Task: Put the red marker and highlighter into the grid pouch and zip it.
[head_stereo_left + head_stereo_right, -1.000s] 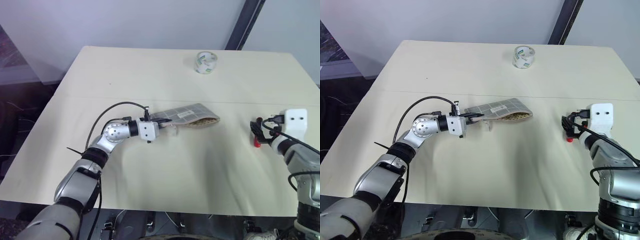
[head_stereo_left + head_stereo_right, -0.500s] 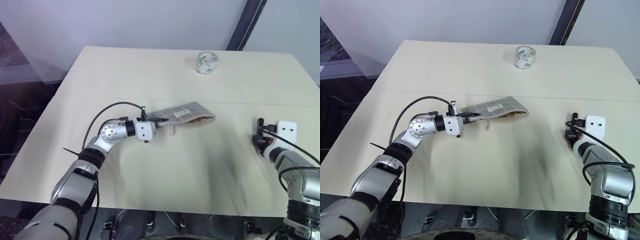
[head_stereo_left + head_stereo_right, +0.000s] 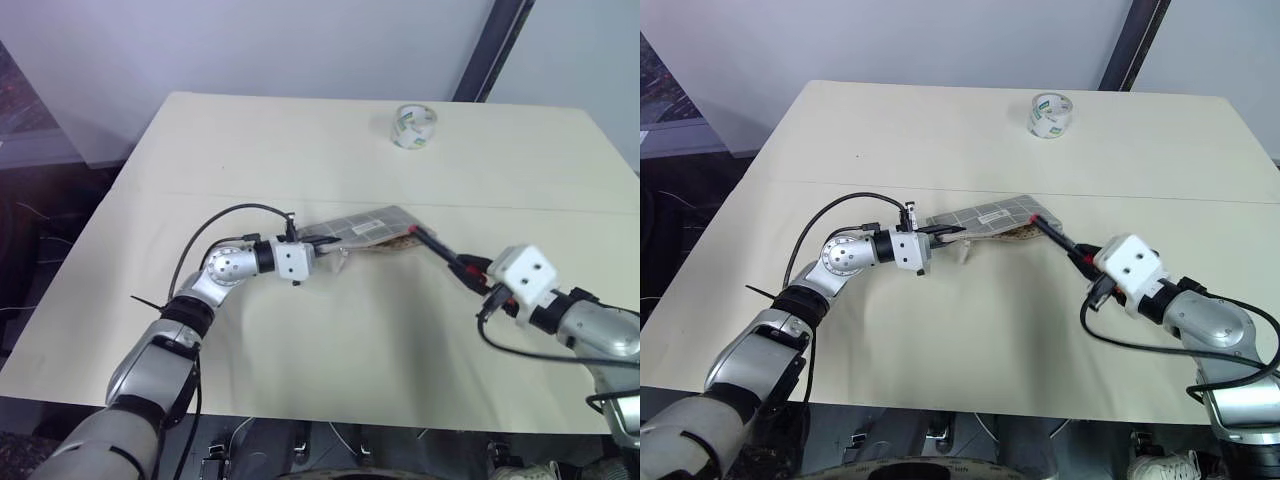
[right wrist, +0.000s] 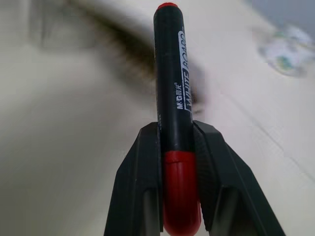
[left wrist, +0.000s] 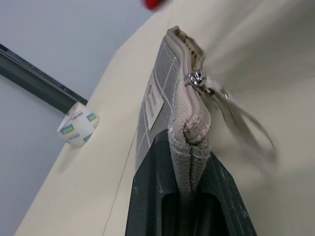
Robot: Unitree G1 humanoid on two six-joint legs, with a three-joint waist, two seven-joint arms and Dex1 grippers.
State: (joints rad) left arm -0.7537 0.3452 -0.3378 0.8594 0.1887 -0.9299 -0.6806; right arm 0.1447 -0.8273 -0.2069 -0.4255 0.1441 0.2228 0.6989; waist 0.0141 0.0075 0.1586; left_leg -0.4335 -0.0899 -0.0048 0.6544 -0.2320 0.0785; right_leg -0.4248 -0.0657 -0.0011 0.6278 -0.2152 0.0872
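- The table [image 3: 300,150] is a wide cream surface; a roll of tape [image 3: 413,125] stands far back on it, well apart from the work and no part of the task.
- The grid pouch [image 3: 368,227] lies near the middle of the table. Its near end is lifted and pinched between the closed fingers of the left gripper [image 3: 322,243], and the wrist view shows the fabric edge clamped just beside the zipper pull [image 5: 196,78]. The mouth at the far end gapes open.
- The right gripper [image 3: 477,277] has its fingers clamped on the red marker [image 3: 440,249]. The red cap end sits between the fingers, while the black barrel juts forward with its small red tip at the pouch's open mouth.
- The highlighter cannot be made out on the table; whether it is already inside the pouch is not clear.
- Step in hand, as I judge it: sliding the red marker into the pouch, the first half of the insertion, with zipping not yet started.
- The next move calls for keeping the barrel in line with the opening and pushing it in along the pouch's length, the left gripper holding the fabric steady, then letting go only once most of the barrel is inside.
- A risk: the tip may catch on the zipper edge and shove the pouch away instead of entering.
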